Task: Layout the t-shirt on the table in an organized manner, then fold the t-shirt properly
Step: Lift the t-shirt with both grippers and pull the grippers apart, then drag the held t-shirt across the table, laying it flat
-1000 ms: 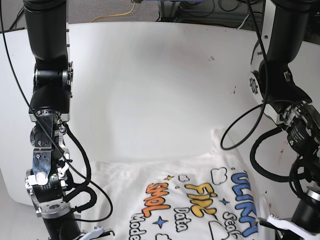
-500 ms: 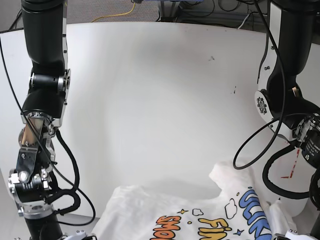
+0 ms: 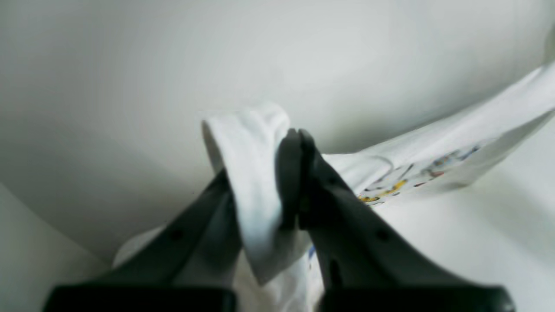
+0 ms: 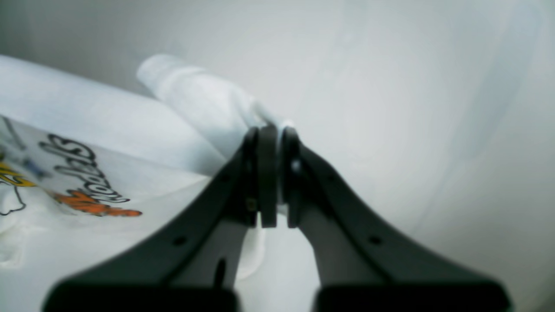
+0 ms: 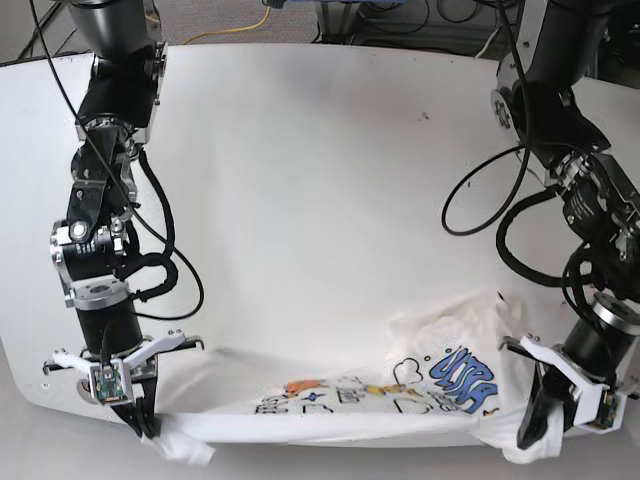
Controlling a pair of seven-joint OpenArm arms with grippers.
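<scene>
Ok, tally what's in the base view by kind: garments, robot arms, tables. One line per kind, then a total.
White printed cloth t-shirt, held stretched between both grippers: 1
Black robot arms, left arm and right arm: 2
White smooth table: 1
Total: 4

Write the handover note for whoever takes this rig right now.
Left tool: shut on a bunched edge of the white printed cloth t-shirt.
Right tool: shut on the opposite edge.
T-shirt: stretched between both tools along the near edge of the white smooth table, print facing up, partly rumpled near the left tool.
Done: both edges gripped.
Left: spread it flat on the table, then fold.
</scene>
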